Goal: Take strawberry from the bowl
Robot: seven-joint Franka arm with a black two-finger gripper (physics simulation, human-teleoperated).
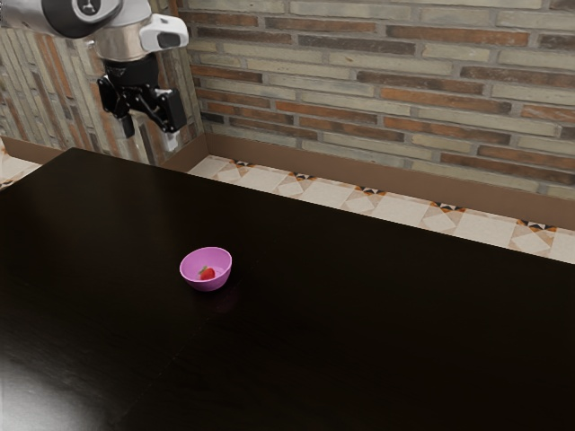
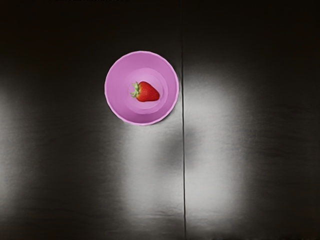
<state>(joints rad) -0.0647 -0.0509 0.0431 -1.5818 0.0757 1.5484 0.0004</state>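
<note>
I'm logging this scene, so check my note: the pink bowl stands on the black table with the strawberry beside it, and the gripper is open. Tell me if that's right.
Not quite: the strawberry lies inside the pink bowl, as the wrist view shows. The bowl does stand on the black table, and the gripper is open.

Beyond the hand [image 1: 150,138], two walls [image 1: 377,72] of narrow bricks in grey, cream, rust and brown meet at a corner, with a plain brown baseboard [image 1: 359,173] along the foot. Cream floor tiles [image 1: 404,212] carry orange and black motifs. Below the hand spreads a glossy, near-black tabletop [image 1: 377,314], crossed by a thin seam [image 2: 184,175] and brightened by soft, pale reflections [image 2: 215,155].
</note>
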